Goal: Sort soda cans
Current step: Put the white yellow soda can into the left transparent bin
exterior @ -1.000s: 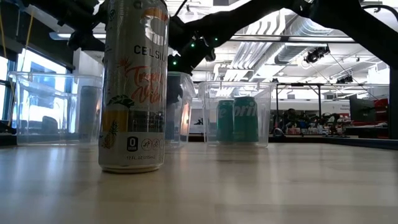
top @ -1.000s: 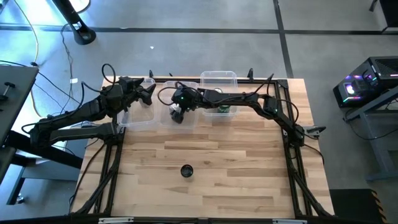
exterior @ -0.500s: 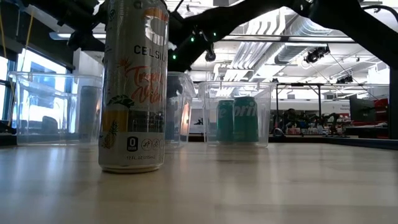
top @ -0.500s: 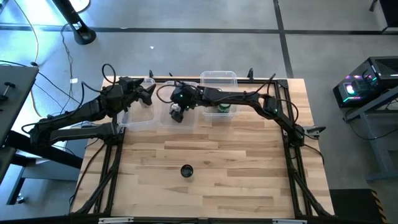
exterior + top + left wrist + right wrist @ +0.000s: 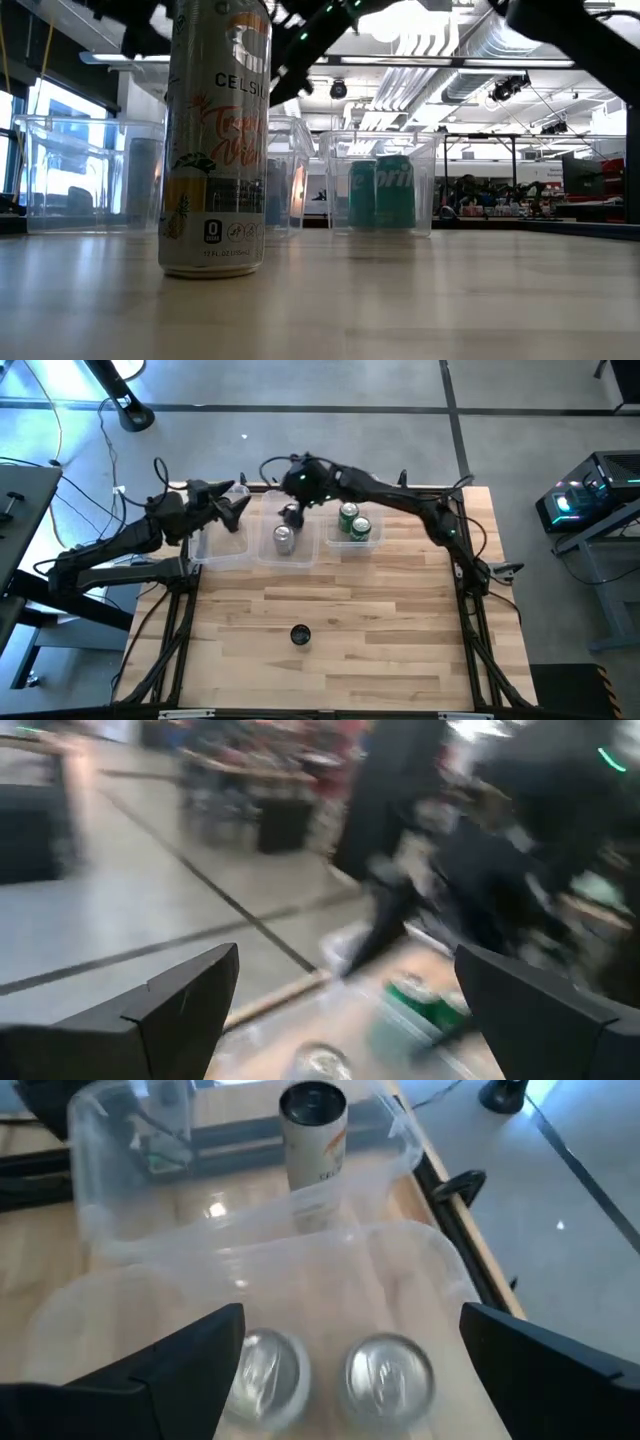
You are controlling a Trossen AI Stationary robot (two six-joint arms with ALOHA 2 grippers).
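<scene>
Three clear bins stand in a row along the far edge. The right bin [image 5: 372, 542] holds two green cans [image 5: 354, 521], which also show in the low view [image 5: 380, 192]. In the middle bin [image 5: 300, 556] stand two silver-topped cans [image 5: 388, 1370], only one of them showing fully from above [image 5: 284, 538]. The left bin [image 5: 212, 550] holds a dark-topped can [image 5: 313, 1140]. Another can [image 5: 300, 634] stands upright alone on the wood near the front. My right gripper [image 5: 292, 515] hangs open above the middle bin. My left gripper [image 5: 238, 512] is open over the left bin, with nothing between its fingers.
Bare wood lies between the bins and the lone can, which fills the low view's left [image 5: 215, 140]. A black frame runs along the table's edges [image 5: 470, 575]. Cables loop off the far left corner [image 5: 175, 475].
My right gripper has risen out of the middle bin and drawn back toward the far edge, staying open; the silver can it stood over remains upright in the bin. The green cans, covered by the arm before, now show. My left gripper has lifted and turned slightly.
</scene>
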